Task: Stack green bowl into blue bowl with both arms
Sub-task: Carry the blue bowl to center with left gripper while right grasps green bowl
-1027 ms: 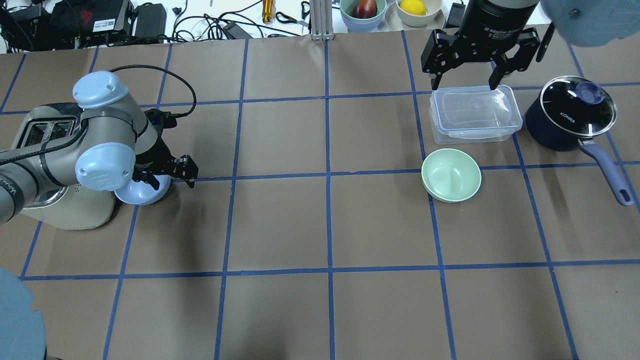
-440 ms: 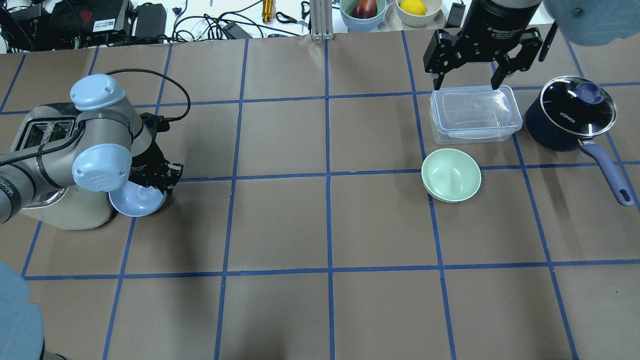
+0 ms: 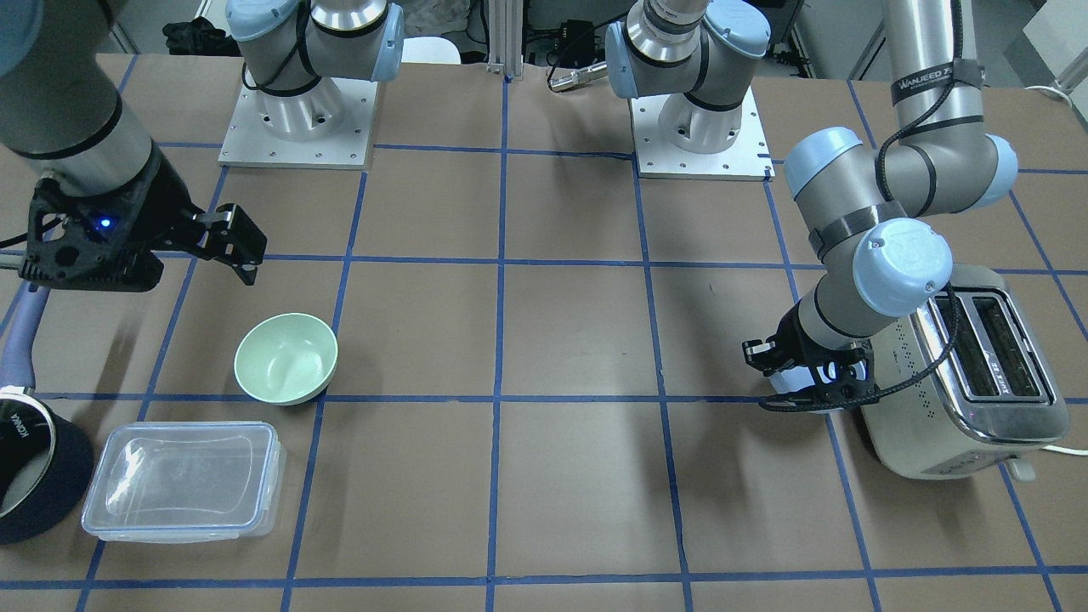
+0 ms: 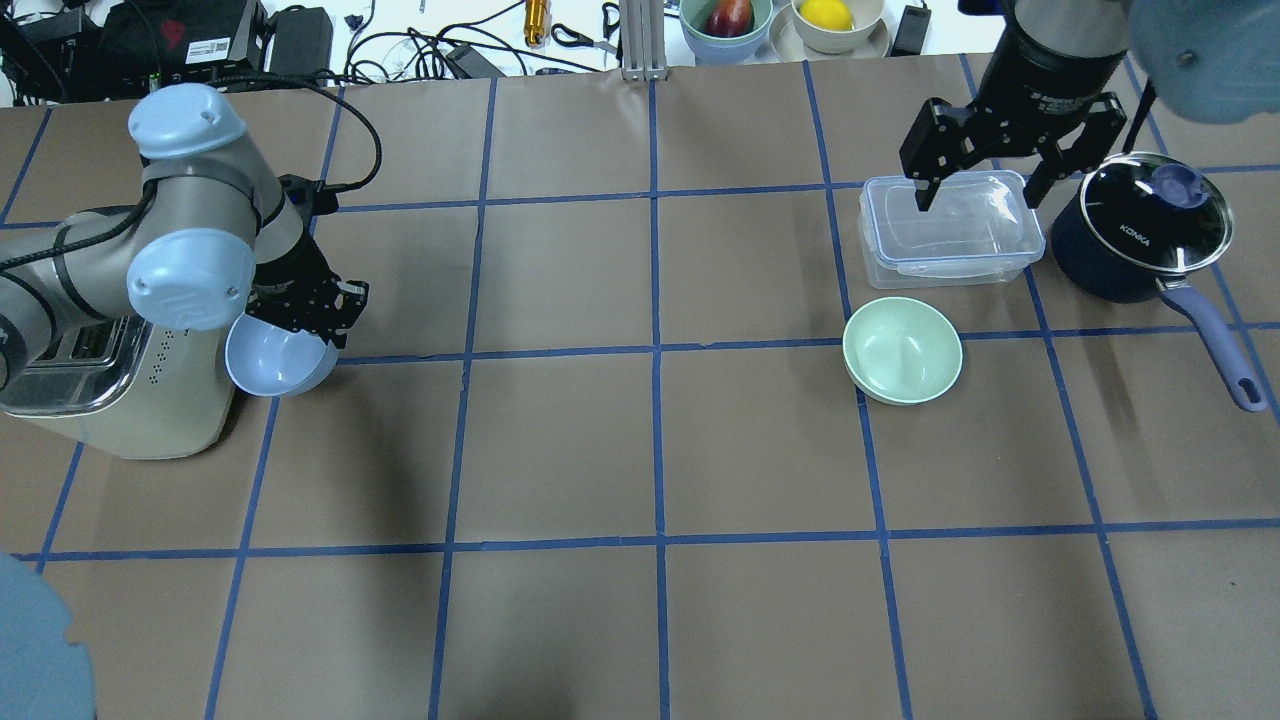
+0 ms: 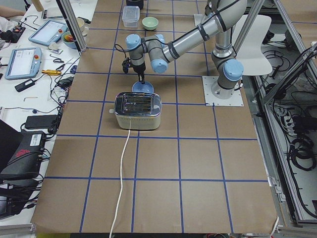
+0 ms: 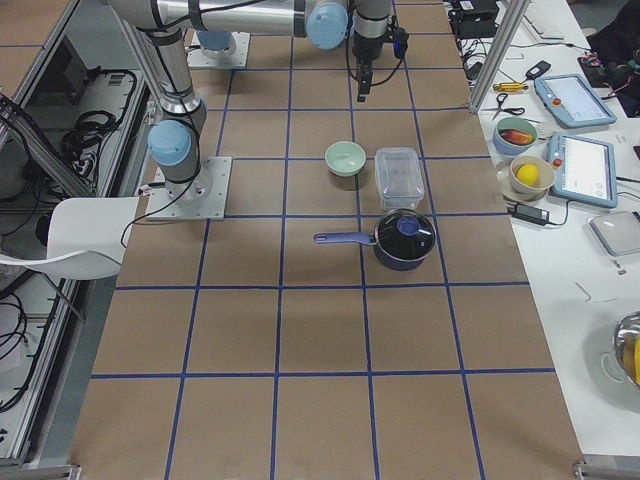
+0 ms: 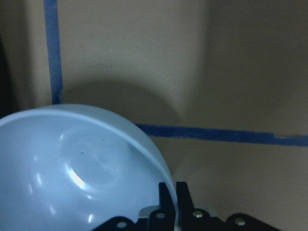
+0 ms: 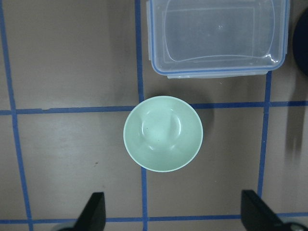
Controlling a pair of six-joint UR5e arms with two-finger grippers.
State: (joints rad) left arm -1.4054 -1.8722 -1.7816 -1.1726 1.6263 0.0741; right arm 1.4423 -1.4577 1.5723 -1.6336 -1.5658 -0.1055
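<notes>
One tabletop [image 4: 560, 450] carries one toaster [image 4: 150, 405], one lidded saucepan [image 4: 1140, 235], one clear lidded box [image 4: 950, 235] and two bowls. The green bowl [image 4: 902, 350] sits upright just beside the box, with nothing in it. The blue bowl [image 4: 278, 362], tilted, is just beside the toaster, its rim pinched in the clenched left claw [image 7: 169, 195]. The right claw [image 4: 982, 197] hangs spread wide over the green bowl.

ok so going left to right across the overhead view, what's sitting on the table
toaster → blue bowl → green bowl → pot. The container is left out: it spans much the same stretch as the green bowl, only farther back.
</notes>
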